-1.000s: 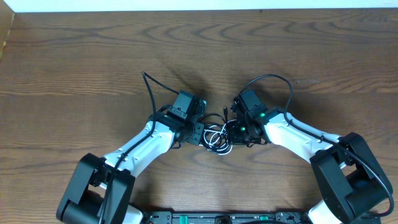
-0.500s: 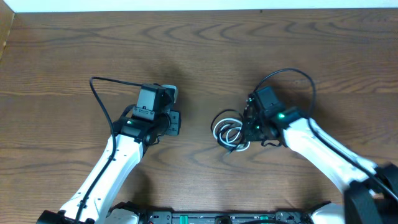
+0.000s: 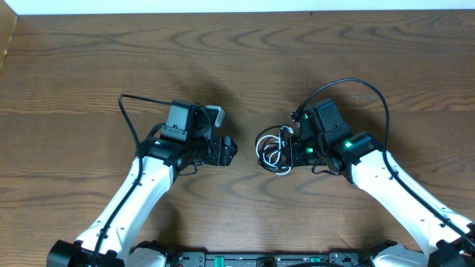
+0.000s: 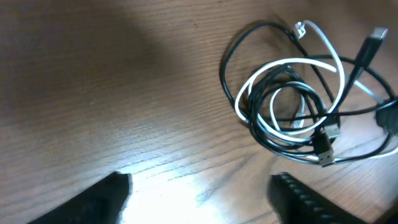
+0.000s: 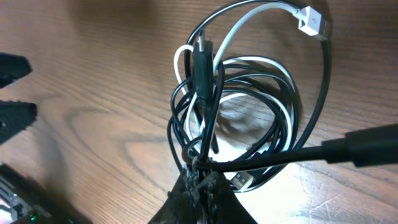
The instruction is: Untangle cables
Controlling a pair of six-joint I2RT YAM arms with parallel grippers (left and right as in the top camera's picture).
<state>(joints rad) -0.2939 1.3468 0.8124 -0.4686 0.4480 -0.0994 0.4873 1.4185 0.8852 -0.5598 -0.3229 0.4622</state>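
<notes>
The cables point(image 3: 272, 153), one black and one white, hang coiled together above the wooden table between my two arms. My right gripper point(image 3: 292, 152) is shut on the right side of the bundle. In the right wrist view its closed tips point(image 5: 202, 180) pinch black loops, while the white plug point(image 5: 310, 22) and a black plug point(image 5: 200, 56) are loose. My left gripper point(image 3: 225, 150) stands open to the left of the bundle, apart from it. In the left wrist view its gap point(image 4: 199, 202) holds only bare wood, and the white cable point(image 4: 285, 63) loops at the upper right.
A thick black cable point(image 5: 364, 142) of the bundle crosses in front of the rest in the right wrist view. The left gripper's fingertips point(image 5: 13, 67) show at that view's left edge. Wooden table point(image 3: 237, 67) stretches behind both arms, with a pale wall along its far edge.
The left gripper let go of the bundle, pulled away left, then came back a little to the right and opened. The right gripper carried the bundle rightward, still shut.
</notes>
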